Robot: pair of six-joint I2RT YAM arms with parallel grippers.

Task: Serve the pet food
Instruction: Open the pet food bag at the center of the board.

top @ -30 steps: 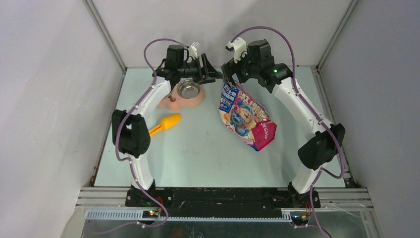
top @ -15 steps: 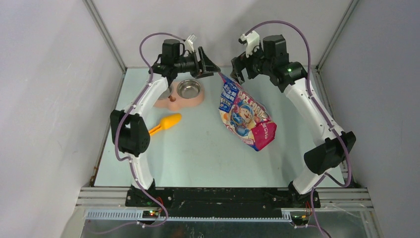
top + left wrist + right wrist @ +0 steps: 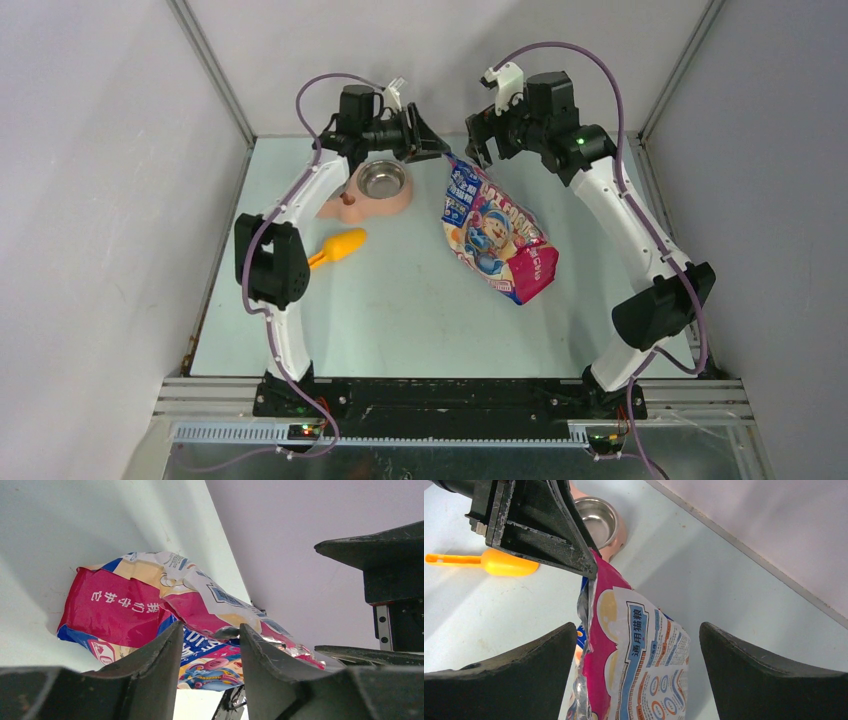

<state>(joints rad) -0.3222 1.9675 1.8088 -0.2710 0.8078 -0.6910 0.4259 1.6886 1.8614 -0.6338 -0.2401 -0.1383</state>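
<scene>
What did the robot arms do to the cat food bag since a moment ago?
The right gripper stayed near the glossy pink-and-blue cat food bag, jaws wide. The left gripper closed further and now pinches the bag's top corner. The orange plastic scoop and pink steel-bowl feeder stayed put.

Materials & finish, quick notes

Cat food bag [image 3: 496,236]: glossy printed plastic film, crinkled, shiny w/ silvery foil at its torn top edge (seen in right wrist view). Feeder [image 3: 366,197]: matt pink plastic w/ polished steel bowl. Scoop [image 3: 335,248]: smooth orange plastic. Table [image 3: 400,310]: pale matt surface, lightly scuffed. Left gripper [image 3: 591,569] fingers: black hard plastic, scratched, whitish wear along edges.
</scene>
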